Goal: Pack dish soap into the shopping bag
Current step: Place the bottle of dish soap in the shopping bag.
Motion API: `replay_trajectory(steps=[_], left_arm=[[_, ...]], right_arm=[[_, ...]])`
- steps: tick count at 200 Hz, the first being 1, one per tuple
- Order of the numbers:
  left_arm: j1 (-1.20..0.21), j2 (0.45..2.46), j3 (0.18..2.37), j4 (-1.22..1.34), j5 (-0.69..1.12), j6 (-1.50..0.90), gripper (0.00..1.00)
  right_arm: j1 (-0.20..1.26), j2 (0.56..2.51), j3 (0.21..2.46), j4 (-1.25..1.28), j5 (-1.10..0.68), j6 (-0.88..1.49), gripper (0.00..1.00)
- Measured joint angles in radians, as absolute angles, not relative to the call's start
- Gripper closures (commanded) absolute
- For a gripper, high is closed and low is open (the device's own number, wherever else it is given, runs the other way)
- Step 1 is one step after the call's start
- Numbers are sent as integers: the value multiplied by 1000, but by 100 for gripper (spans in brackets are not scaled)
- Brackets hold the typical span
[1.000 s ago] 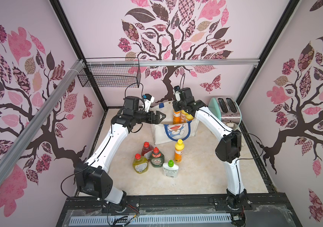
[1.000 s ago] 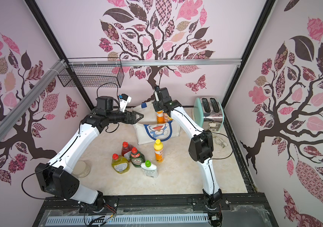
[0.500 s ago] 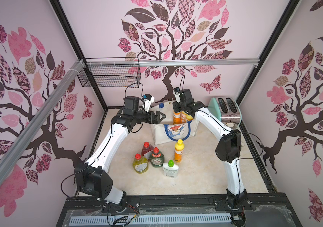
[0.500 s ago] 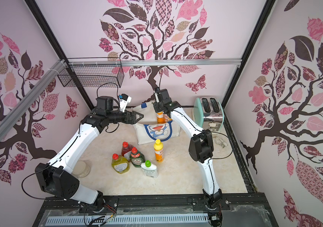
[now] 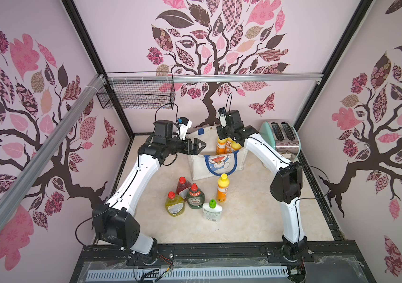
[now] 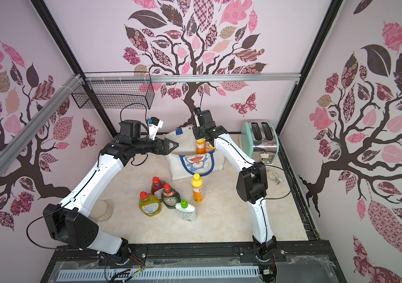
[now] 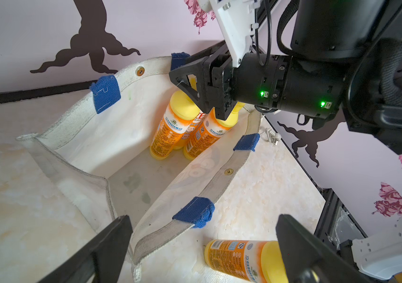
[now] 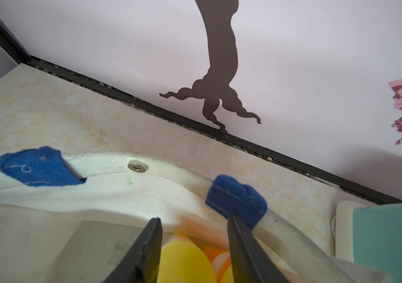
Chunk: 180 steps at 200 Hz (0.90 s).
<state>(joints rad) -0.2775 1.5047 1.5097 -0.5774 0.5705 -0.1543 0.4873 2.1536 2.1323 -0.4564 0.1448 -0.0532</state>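
1. in both top views the left gripper (image 5: pixel 201 145) is spread wide and empty. it hangs level in the air just beside the shopping bag (image 5: pixel 215 169). the right gripper (image 5: pixel 223 137) points down into the bag's mouth; its opening cannot be told here.
2. in the same views the bag stands upright near the back wall, close to the toaster (image 5: pixel 280 137). the packed orange bottles (image 5: pixel 220 145) stand inside it. in front on the table (image 5: pixel 244 220) stand a lone orange bottle (image 5: pixel 222 188), three squat bottles (image 5: pixel 195 198) and a white bottle (image 5: pixel 211 210).
3. left wrist: the left gripper's fingers (image 7: pixel 102 245) are far apart above the bag's rim, gripping nothing. the right gripper (image 7: pixel 200 98) sits just over the yellow caps inside.
4. right wrist: the right jaws stand partly apart, a yellow cap (image 8: pixel 185 259) between them. a gap shows on one side, so the cap is not clamped.
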Motion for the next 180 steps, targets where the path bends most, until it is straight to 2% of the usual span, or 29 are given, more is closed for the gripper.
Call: replay_trajectory(steps=[85,148,180], left_arm=[[-278,1496,1510,-576,575,-159,2],[-278,1505,1539,-571,604,-193,2],[-278,1507,1563,-567,599,-215,2]], right_arm=[[487,2083,2126,-466,108,-50,37],[505,1909,2060,-542,31,-19,17],[579,1778,1980,-599,35,-28,5]])
